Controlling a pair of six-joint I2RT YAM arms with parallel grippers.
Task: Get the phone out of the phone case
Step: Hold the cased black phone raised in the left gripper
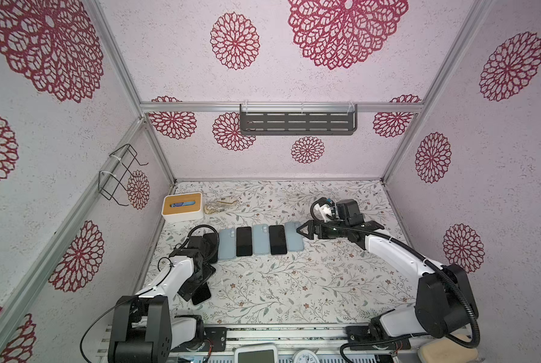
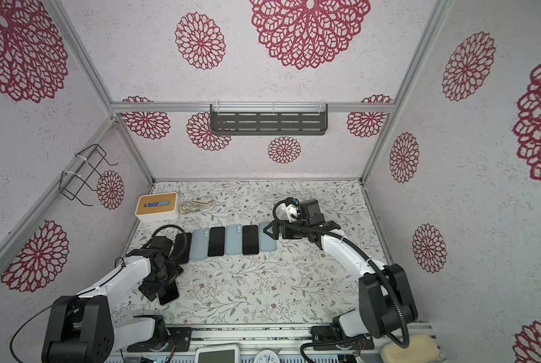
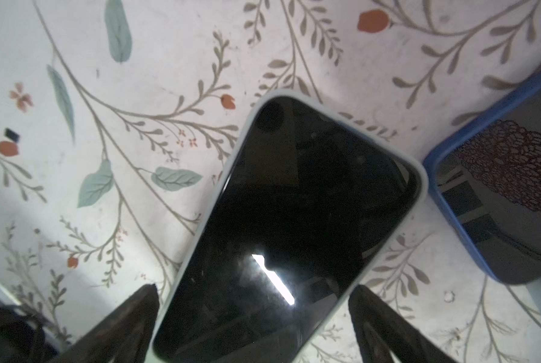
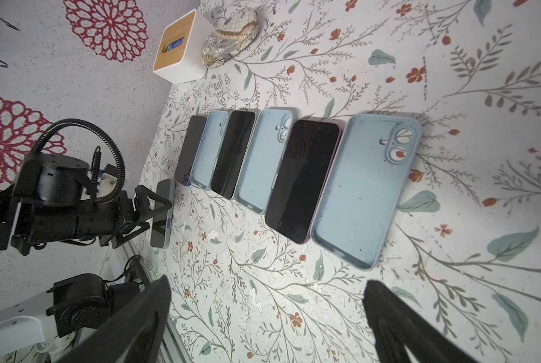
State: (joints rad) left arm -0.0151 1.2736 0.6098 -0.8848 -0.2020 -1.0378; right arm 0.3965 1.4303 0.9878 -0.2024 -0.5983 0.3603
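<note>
Straddling cased phone (image 3: 294, 195), left pincer (image 3: 253, 290) spread wide

In both top views the left arm (image 1: 178, 270) covers most of the cased phone (image 1: 202, 294) at the front of the bench (image 1: 294, 289); only its near end shows. The same arm hides part of the blue-cased phone (image 1: 213, 250) at the row's left end. In the left wrist view both phones run off the frame, and the left hand (image 3: 253, 287) appears only as two blurred dark fingers (image 3: 127, 320). What sits in the slot of the box (image 1: 183, 215) is too small to tell.
</note>
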